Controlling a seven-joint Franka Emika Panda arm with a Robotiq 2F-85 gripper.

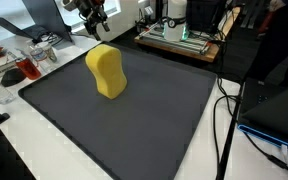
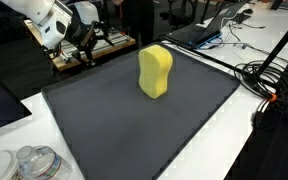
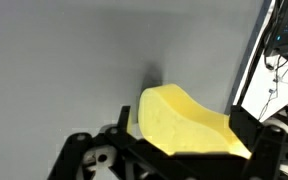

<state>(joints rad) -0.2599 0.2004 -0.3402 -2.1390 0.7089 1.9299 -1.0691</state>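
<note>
Sponge [image 1: 106, 71] upright on mat [image 1: 124, 135]; cables [image 2: 262, 72] beside mat.

Porous yellow foam sponge [image 1: 107, 71] on a matt dark rubbery mat [image 1: 134, 125].

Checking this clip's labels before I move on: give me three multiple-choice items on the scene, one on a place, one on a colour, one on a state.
1. Where does the sponge stand?
A. on a shelf
B. on the dark mat
C. between shut jaws

2. What colour is the sponge?
A. yellow
B. blue
C. red

3. How is the gripper?
A. shut on the sponge
B. shut and empty
C. open, holding nothing

Key: 1 B, it stands upright on the dark mat in both exterior views. 2 A, it shows yellow in every view. 3 C, the fingers stand apart in the wrist view, and in both exterior views the gripper hangs clear of the sponge.
</note>
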